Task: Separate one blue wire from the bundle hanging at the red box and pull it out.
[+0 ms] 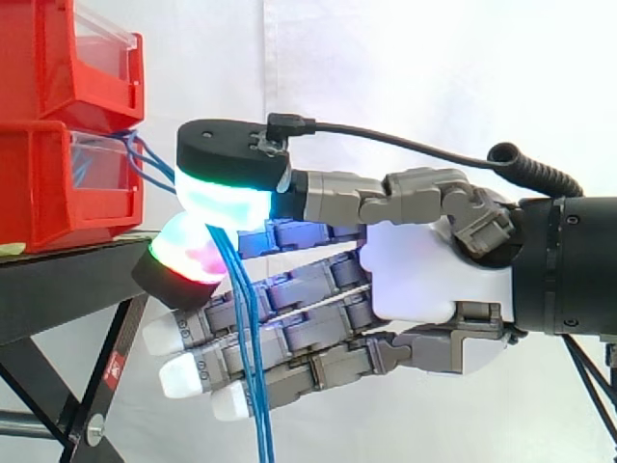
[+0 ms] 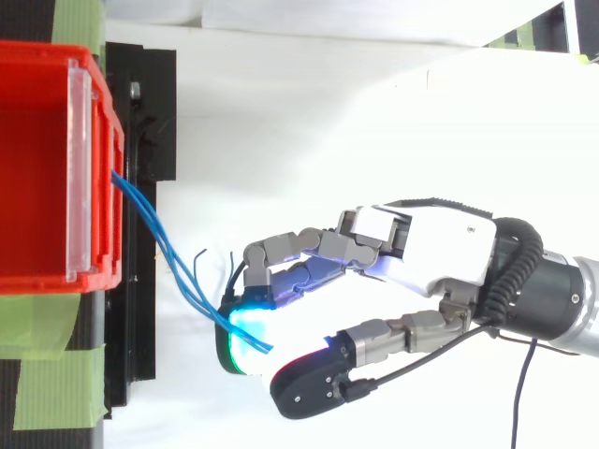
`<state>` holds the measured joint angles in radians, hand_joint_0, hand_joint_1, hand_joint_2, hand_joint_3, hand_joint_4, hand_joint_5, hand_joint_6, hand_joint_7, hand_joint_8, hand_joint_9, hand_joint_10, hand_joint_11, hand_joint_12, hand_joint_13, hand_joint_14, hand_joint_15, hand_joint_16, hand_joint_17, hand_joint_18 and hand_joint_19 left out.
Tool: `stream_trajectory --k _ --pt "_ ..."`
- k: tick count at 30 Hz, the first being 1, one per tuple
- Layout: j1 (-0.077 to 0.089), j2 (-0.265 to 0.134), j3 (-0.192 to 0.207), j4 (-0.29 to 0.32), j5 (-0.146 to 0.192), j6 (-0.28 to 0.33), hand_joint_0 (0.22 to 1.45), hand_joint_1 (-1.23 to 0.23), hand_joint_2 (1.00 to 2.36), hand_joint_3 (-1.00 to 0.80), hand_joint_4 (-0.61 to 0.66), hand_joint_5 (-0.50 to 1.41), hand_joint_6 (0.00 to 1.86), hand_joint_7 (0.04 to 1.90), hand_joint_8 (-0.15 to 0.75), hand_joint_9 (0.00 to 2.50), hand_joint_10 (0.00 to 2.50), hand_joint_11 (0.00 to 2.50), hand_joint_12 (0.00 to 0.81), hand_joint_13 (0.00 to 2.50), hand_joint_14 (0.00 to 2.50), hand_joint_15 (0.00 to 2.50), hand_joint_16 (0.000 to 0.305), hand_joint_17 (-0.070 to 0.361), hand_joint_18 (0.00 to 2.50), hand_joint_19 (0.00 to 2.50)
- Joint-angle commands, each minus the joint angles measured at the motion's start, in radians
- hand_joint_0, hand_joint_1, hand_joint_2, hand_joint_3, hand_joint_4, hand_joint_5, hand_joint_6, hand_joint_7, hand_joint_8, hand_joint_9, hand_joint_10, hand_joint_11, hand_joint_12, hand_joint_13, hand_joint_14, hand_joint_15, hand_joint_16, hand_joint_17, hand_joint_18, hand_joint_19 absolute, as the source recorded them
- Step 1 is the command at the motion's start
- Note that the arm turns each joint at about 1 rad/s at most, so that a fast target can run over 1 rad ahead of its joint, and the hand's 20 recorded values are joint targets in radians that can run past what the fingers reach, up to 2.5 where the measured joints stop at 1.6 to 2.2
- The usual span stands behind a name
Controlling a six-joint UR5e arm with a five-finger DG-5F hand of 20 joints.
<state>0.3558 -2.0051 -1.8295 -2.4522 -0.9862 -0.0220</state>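
Note:
A bundle of thin blue wires (image 1: 241, 318) comes out at the front of the lower red box (image 1: 58, 183) and runs right to my hand (image 1: 415, 270). There a green-glowing pad (image 1: 227, 198) and a red-glowing pad (image 1: 188, 256) pinch the wires, which then hang down past the other, straighter fingers. How many strands lie between the pads I cannot tell. From above, the wires (image 2: 159, 238) leave the box (image 2: 37, 168), slant down to the pinch, and one short blue end pokes out past the pad. My hand (image 2: 440, 248) reaches in from the right.
A second red bin (image 1: 67, 48) is stacked on the lower one, both on a black stand (image 1: 67, 289). Green tape (image 2: 56, 383) marks the stand near the box. A white curtain hangs behind.

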Motion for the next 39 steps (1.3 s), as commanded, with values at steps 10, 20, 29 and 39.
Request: stream_trajectory --k 10,20,29,39 --pt "0.0 0.0 0.001 -0.013 0.001 0.022 0.67 -0.72 1.03 -0.14 0.28 -0.1 0.53 1.36 0.278 0.84 0.01 0.44 0.264 1.29 0.03 0.87 0.036 0.082 0.58 0.35" --pt "0.0 0.0 -0.001 -0.011 0.001 0.022 0.67 -0.72 1.03 -0.14 0.28 -0.11 0.53 1.36 0.283 0.86 0.02 0.48 0.265 1.36 0.03 1.06 0.036 0.082 0.58 0.35" --pt "0.0 0.0 0.001 -0.011 0.003 0.022 0.67 -0.71 1.03 -0.15 0.26 -0.11 0.54 1.34 0.29 1.04 0.02 0.9 0.279 1.38 0.03 1.27 0.036 0.08 0.59 0.34" --pt "-0.003 0.0 0.001 -0.013 0.003 0.022 0.67 -0.7 1.03 -0.14 0.25 -0.11 0.55 1.33 0.294 1.25 0.01 1.43 0.291 1.35 0.03 1.29 0.035 0.08 0.59 0.34"
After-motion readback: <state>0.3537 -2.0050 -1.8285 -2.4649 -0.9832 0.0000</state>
